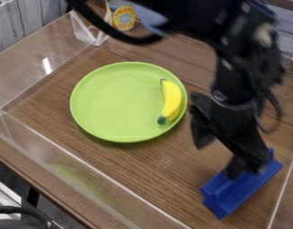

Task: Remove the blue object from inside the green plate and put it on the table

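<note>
While my pincer (249, 165) hung spread wide over the blue object (242, 188), my arm hid its upper end. A banana (171, 100) lay on the green plate (113, 103).

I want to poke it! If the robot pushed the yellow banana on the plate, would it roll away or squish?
The banana is curved and lies flat on the green plate, so it would probably spin or slide rather than roll. The shallow rim beside it might stop it. Its smooth, shiny skin suggests a hard toy that would not squish, though that is a guess.
</note>
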Robot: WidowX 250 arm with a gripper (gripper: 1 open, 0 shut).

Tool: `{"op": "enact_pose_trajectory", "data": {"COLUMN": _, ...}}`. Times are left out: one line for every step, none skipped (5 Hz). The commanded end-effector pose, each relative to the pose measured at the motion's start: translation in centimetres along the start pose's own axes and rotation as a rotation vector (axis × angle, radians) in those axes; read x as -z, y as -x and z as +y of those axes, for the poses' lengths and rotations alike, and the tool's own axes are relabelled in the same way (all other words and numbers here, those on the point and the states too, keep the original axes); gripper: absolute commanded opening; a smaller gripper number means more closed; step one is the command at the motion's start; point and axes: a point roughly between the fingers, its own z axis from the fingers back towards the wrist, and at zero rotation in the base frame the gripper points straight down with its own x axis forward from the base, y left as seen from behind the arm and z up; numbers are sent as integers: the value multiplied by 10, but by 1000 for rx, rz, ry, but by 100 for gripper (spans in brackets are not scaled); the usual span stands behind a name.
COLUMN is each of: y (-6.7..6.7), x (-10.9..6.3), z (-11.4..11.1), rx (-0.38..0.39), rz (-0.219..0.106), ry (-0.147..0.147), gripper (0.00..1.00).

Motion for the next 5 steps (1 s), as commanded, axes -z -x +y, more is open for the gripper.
{"op": "enact_pose_trajectory", "data": {"y": 2, "x": 0, "z": -2, "rx": 12, "rz": -35, "ry": -3, "gripper": 100}}
{"op": "enact_pose_trajectory", "data": {"y": 11, "x": 3, "z": 3, "rx": 23, "rz": -48, "ry": 6, "gripper": 100}}
{"op": "enact_pose_trajectory", "data": {"y": 18, "x": 11, "z": 6, "rx": 13, "rz": -52, "ry": 9, "gripper": 100}}
{"op": "enact_pose_trajectory", "data": {"y": 25, "x": 18, "z": 9, "rx": 3, "rz": -54, "ry": 8, "gripper": 100}}
{"op": "enact_pose_trajectory", "data": {"y": 14, "x": 24, "z": 6, "rx": 28, "rz": -58, "ry": 13, "gripper": 100}}
